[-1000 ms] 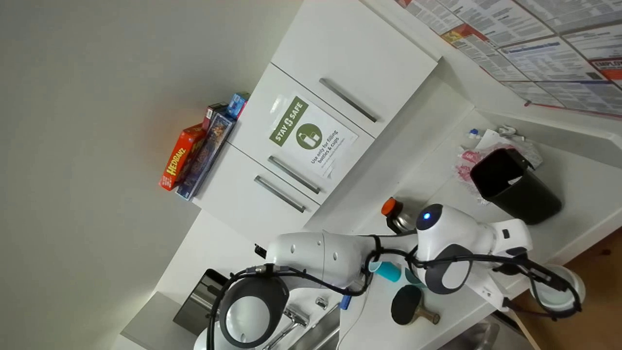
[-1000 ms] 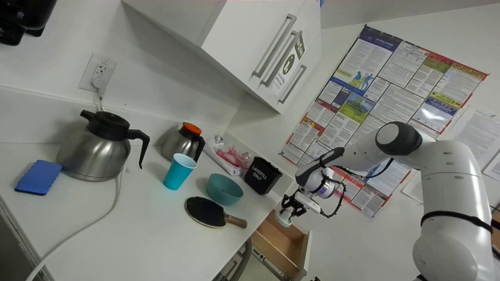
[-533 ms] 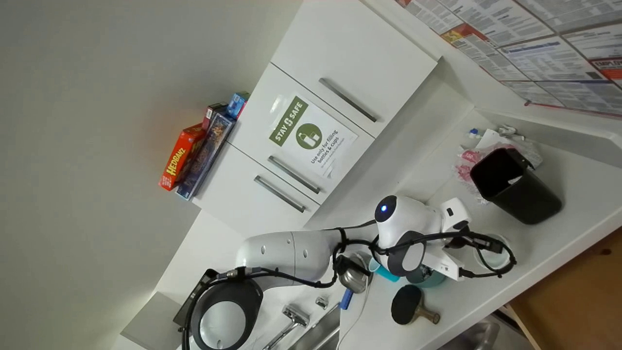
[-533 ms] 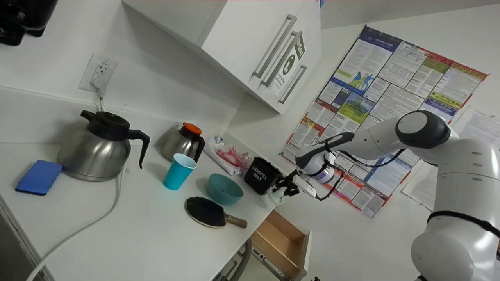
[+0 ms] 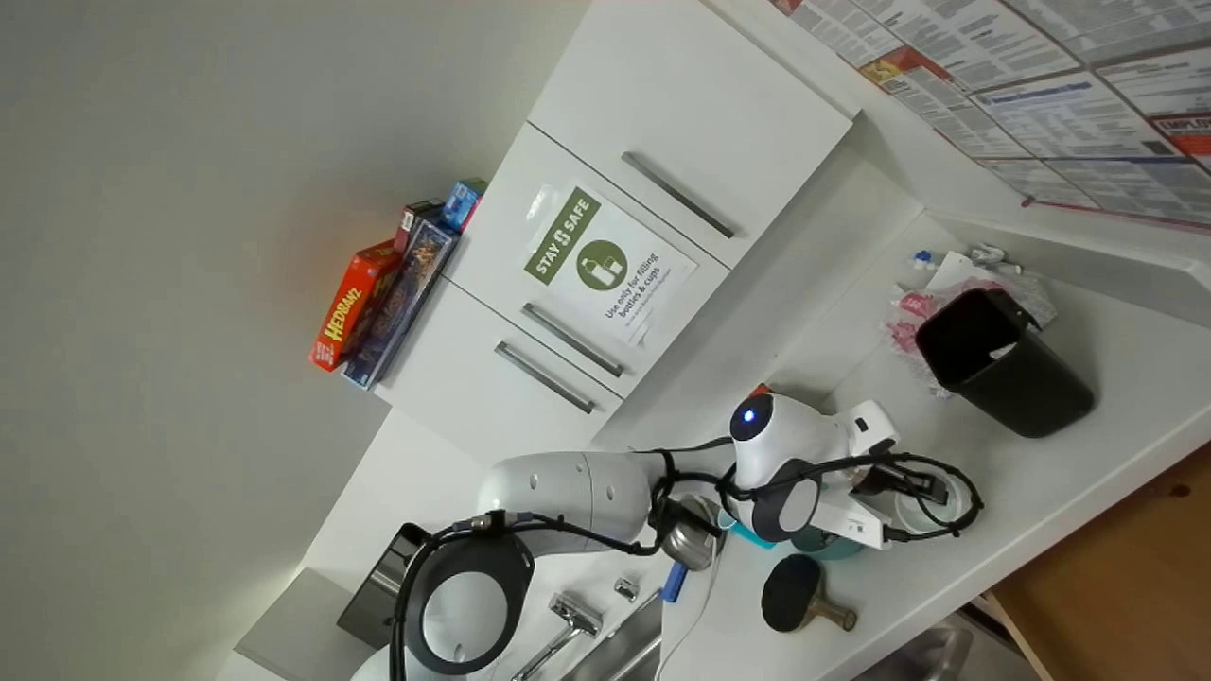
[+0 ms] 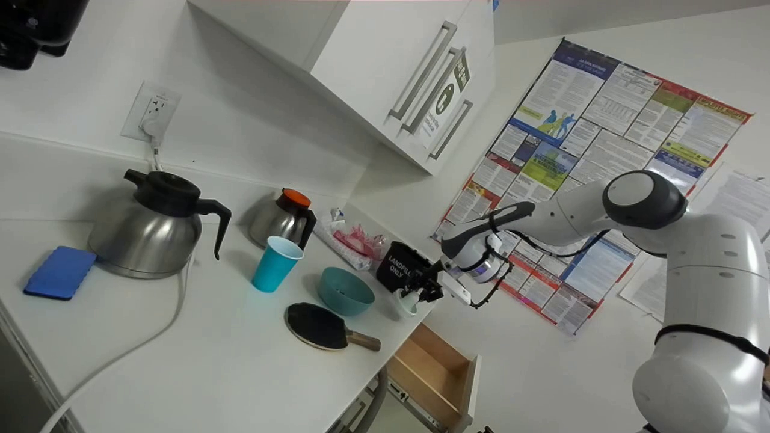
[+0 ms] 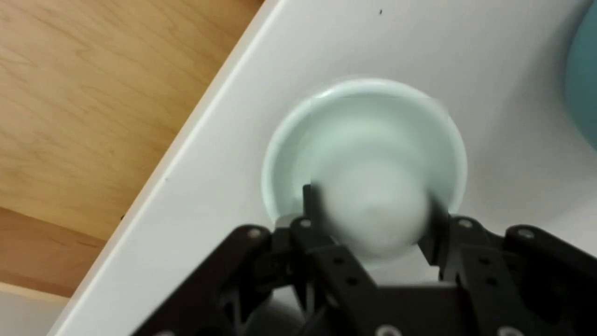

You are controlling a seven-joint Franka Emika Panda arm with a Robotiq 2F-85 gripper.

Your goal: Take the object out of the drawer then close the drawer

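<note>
Now pincer (image 7: 374,210) grips pale dish (image 7: 368,123) by its blurry white ctr, rim just past jaws.

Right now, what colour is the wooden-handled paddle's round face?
The paddle's round face is black, clearest in an exterior view.

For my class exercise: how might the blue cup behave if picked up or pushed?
The blue cup would probably tip if pushed near its rim, being tall and narrower at the base. Its thin-looking rim suggests light walls that may squeeze inward. If knocked over, its round, tapered side would likely roll in a curve.
</note>
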